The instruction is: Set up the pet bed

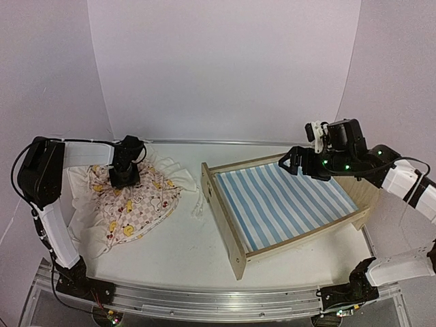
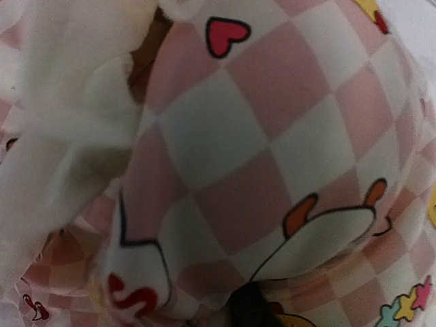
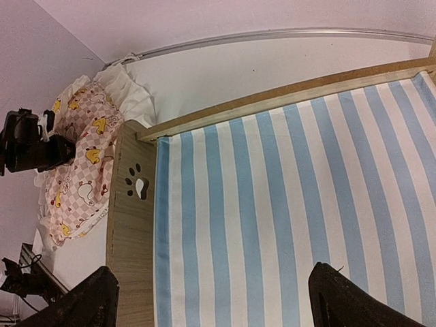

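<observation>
A white table (image 1: 197,252) sits inside pale, curved backdrop walls (image 1: 225,68), with the two arms bolted along its near edge. Right of centre stands the pet bed (image 1: 286,204), a light plywood frame set at an angle. Its rounded headboard (image 1: 219,204) faces the middle of the table and shows a paw-print cutout (image 3: 137,184). The blue-and-white striped base (image 3: 286,218) is stretched flat inside the frame. The right gripper (image 1: 291,161) hangs over the far end of the bed, above the stripes, its fingers (image 3: 92,303) spread wide and holding nothing. Over on the left lies a crumpled pink checkered duck-print cover (image 1: 136,201) with white ruffles, one ruffled edge lying near the headboard. The left gripper (image 1: 125,176) is down on that cover toward its far side. Its wrist view is filled with blurred fabric, and its jaws are slightly parted and closing, but I cannot tell whether they have pinched any cloth.
</observation>
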`<state>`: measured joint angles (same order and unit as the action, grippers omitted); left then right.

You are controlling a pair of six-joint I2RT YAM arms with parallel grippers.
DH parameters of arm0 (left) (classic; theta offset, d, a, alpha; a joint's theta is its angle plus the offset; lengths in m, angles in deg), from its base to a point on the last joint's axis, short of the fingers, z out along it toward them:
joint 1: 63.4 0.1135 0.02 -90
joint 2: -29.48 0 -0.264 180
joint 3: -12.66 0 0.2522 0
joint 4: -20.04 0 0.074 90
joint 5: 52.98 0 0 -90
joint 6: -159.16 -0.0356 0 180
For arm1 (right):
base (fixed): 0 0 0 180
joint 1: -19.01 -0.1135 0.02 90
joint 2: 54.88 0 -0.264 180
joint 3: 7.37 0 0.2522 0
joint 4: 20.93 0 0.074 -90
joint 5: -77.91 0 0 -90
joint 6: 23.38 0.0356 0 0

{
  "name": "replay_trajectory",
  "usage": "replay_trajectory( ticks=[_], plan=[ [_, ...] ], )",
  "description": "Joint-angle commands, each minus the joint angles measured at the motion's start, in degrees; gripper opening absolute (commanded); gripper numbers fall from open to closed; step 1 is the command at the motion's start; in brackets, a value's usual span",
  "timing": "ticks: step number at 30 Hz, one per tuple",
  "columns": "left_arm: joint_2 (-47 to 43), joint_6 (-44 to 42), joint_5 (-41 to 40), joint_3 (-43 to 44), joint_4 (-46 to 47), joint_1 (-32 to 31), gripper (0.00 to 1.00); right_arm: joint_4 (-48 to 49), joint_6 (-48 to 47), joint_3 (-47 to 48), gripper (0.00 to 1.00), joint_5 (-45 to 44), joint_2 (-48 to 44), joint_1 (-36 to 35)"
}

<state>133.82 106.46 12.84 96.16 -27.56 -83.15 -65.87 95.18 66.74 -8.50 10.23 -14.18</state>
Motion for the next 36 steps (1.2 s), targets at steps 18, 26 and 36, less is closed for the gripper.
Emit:
replay_trajectory(
  ticks=[18,26,36],
  plan=[
    [-35.4,-21.3,0.36,31.25,2.88,0.15,0.0,3.11,-1.76,2.82,0.98,-1.37,3.36,-0.21],
    [-35.19,-8.64,-0.14,24.0,-0.47,0.57,0.0,3.23,-1.33,2.62,0.98,-1.37,2.59,-0.21],
    [-31.59,2.12,46.75,26.94,9.93,14.6,0.0,2.97,-1.66,3.06,0.98,-1.47,1.87,-0.21]
  ],
)
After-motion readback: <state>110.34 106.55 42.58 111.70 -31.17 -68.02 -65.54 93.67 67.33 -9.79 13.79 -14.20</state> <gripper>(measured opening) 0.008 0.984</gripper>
